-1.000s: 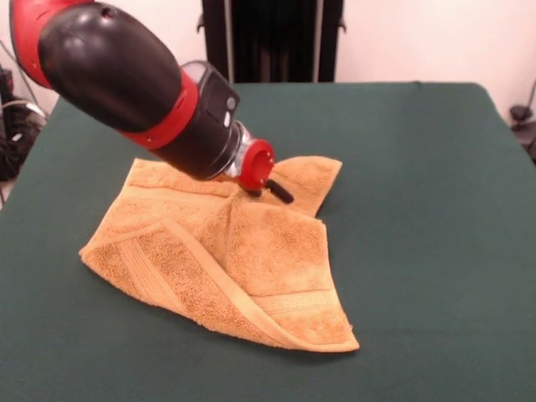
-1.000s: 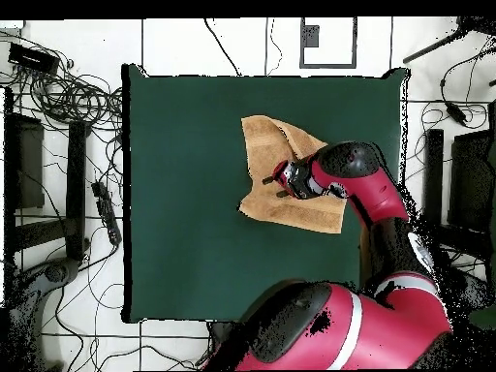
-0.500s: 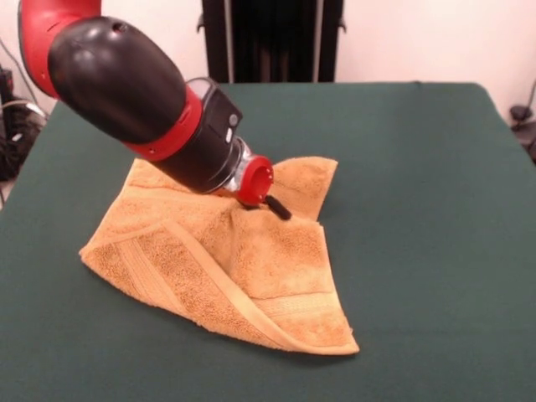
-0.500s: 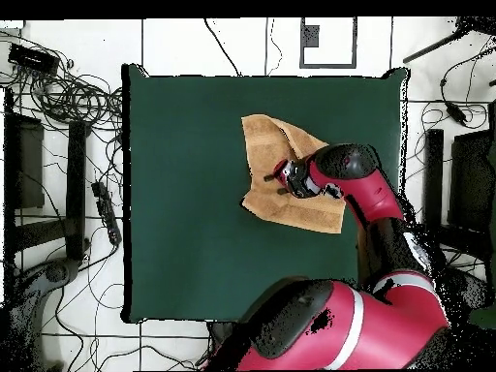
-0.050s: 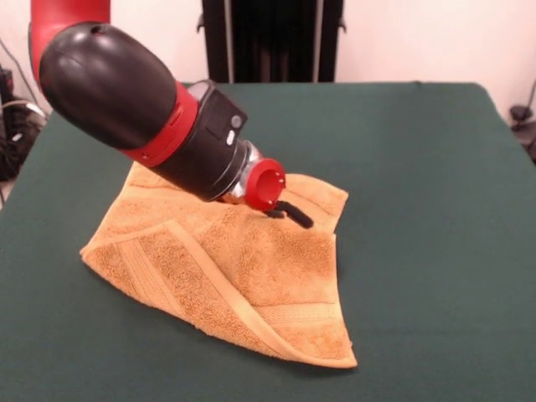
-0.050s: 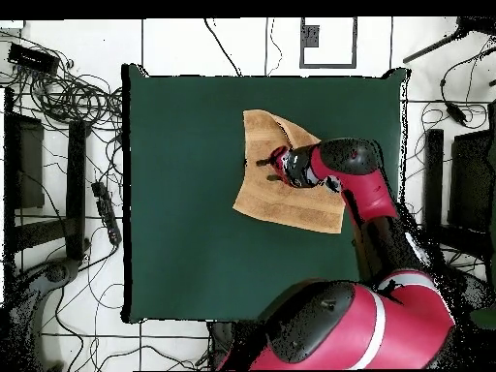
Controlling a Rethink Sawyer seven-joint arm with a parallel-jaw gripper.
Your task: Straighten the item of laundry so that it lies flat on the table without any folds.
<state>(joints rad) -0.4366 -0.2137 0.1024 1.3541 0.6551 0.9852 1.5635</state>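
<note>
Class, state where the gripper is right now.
In the front view, the gripper is over the towel's far right part, near the table's centre.

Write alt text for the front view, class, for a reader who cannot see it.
A red and black robot arm reaches down with its end effector over a golden-orange towel, which lies partly folded on a dark green table. One flap overlaps the rest along a diagonal band.
</note>
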